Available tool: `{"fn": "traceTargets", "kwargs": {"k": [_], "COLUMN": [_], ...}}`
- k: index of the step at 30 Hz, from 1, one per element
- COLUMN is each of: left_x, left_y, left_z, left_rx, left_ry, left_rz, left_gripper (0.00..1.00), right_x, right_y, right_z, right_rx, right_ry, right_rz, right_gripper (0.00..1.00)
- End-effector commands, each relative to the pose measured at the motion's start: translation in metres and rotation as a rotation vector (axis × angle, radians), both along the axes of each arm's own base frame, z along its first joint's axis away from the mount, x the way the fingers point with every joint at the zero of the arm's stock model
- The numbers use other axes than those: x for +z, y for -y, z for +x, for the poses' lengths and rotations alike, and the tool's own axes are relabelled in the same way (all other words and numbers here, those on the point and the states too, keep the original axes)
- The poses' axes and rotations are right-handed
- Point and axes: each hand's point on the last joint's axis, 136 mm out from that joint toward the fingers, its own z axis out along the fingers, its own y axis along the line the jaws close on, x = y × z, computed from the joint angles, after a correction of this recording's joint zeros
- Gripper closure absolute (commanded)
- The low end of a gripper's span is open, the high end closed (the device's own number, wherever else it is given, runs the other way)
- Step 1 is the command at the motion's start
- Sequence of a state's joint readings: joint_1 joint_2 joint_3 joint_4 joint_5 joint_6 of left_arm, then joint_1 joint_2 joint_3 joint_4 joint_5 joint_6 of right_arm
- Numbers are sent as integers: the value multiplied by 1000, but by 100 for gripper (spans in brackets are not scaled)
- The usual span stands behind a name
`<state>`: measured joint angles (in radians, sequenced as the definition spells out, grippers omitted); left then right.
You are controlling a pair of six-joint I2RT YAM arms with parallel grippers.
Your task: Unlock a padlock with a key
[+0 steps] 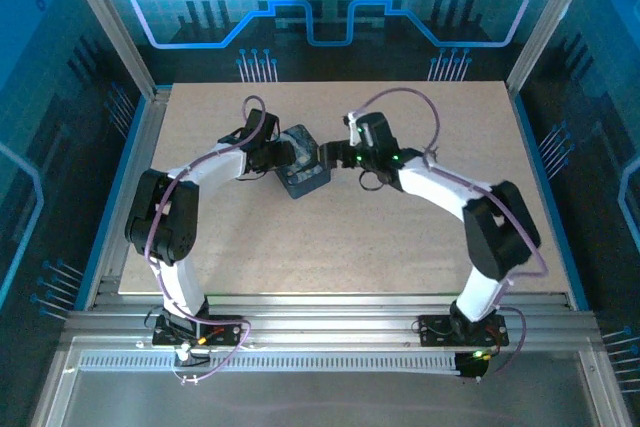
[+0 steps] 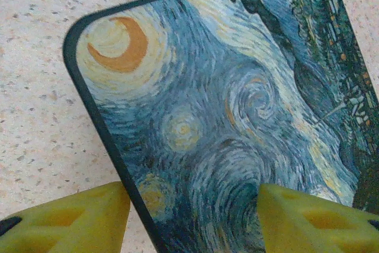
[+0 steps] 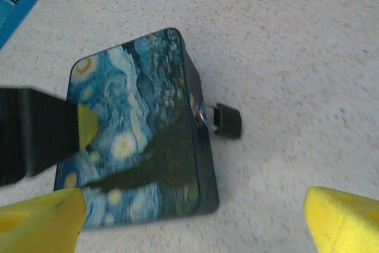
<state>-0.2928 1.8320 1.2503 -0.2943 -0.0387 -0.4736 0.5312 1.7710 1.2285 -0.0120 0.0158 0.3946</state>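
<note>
The tiny dark padlock [image 3: 227, 121] hangs by its thin metal shackle [image 3: 204, 115] from the right side of the dark blue swirl-patterned box [image 3: 136, 128], resting on the table. The key is out of view. My right gripper [image 3: 192, 223] is open, drawn back from the box, one yellow finger [image 3: 41, 217] near the box's lower left corner and the other [image 3: 343, 220] over bare table. My left gripper [image 2: 192, 205] is open over the box lid [image 2: 225, 105], one finger [image 2: 77, 220] beyond the lid's edge, the other [image 2: 314, 220] above the lid. From above, both grippers, left [image 1: 278, 155] and right [image 1: 330, 157], flank the box [image 1: 300, 172].
The box sits mid-table on the speckled beige tabletop [image 1: 400, 247]. The left arm's black finger with its yellow tip [image 3: 87, 124] reaches over the lid in the right wrist view. Metal frame rails [image 1: 130, 157] border the table.
</note>
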Motion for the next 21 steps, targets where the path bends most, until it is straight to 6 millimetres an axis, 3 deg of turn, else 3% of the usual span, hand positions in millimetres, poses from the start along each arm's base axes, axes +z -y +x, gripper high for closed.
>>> {"fn": "traceTargets", "kwargs": {"k": [1,5,9,13,21], "left_x": [-16,-20,-19,-14,-4], "left_y": [11,12,14,12,7], "left_z": [-10,-9,-7,-2,3], "left_rx": [-78,-93,-114,-123,-139], "left_ry": [-61,-70,-69,-65,-51], "left_rz": [-6,-4,-13,-36,-72], "left_gripper": [42,43,43,43,42], "right_x": [-26,-46,-65,-73,-72], "right_y": [-9,-28,-41,-51,-90], "right_z": [14,26,21,0,-63], "right_rx": [38,90,122,142,182], "right_ry": [-79,-128,-191,-225,-268], "right_rz": [-32,-11,42,106,185], "right_gripper": [5,13,21,25,27]}}
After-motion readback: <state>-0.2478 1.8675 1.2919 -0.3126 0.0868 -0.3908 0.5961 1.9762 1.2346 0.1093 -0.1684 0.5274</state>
